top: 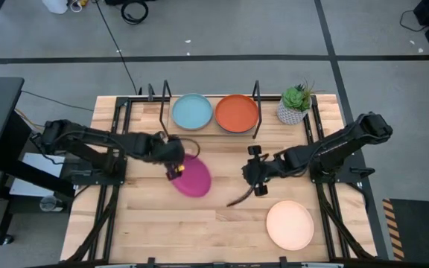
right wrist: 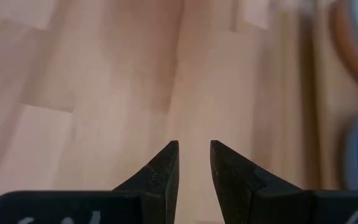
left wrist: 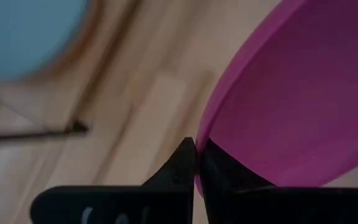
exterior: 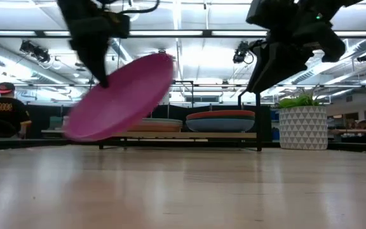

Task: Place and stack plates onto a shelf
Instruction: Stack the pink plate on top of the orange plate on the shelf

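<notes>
Left gripper [top: 174,168] clamped on tilted magenta plate [top: 192,176], lifted off table [top: 222,223]; right gripper [top: 255,179], at its 3 o'clock, slightly parted, empty.

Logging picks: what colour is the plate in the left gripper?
Magenta plate, clearest in the low view.

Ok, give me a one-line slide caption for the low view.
Left gripper lifts the tilted magenta plate above the table, with the shelf of stacked plates and potted plant behind.
</notes>
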Controlling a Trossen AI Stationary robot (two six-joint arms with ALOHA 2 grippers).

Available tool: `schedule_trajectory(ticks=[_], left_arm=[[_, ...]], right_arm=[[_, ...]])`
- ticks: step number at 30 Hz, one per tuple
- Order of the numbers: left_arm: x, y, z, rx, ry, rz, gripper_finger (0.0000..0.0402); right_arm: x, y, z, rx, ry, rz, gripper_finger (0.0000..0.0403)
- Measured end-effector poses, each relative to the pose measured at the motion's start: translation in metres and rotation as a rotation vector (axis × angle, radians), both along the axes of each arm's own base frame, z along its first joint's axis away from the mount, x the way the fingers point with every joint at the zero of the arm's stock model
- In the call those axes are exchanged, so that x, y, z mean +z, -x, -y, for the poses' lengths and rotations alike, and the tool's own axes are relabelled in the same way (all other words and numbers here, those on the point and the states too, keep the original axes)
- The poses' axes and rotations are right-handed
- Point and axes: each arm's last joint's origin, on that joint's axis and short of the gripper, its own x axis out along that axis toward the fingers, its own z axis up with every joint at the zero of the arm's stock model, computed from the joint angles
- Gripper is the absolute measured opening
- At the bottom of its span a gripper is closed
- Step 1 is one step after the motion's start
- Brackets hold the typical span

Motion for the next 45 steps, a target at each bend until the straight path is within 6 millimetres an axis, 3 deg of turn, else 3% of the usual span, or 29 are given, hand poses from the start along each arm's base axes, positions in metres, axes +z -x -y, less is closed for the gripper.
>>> schedule_trajectory(ticks=[9,17,24,28,32,37,45], left_arm=[[0.011,-0.021,-0.069,0.055,0.063,0.250,0.0014],[0.022,-0.015,-0.133,0.197,0.097,0.460,0.0023],[0.044,-0.008,-0.170,0.208,0.080,0.621,0.0014],[0.060,-0.011,-0.173,0.174,0.042,0.611,0.0014],[0.067,-0.015,-0.174,0.166,0.043,0.584,0.0016],[0.060,-0.015,-0.175,0.169,0.083,0.492,0.0015],[0.047,-0.011,-0.165,0.119,0.251,0.349,0.0015]], right_arm=[[-0.002,0.013,-0.022,-0.060,0.045,0.004,0.0097],[-0.004,0.018,-0.027,-0.112,0.007,-0.012,0.0097],[-0.004,0.019,-0.028,-0.136,-0.009,-0.004,0.0097],[-0.002,0.018,-0.027,-0.131,0.057,0.011,0.0097],[0.005,0.015,-0.030,-0.061,0.277,0.068,0.0097],[0.016,0.009,-0.038,0.091,0.594,0.111,0.0097],[0.028,-0.001,-0.042,0.315,0.871,0.085,0.0116]])
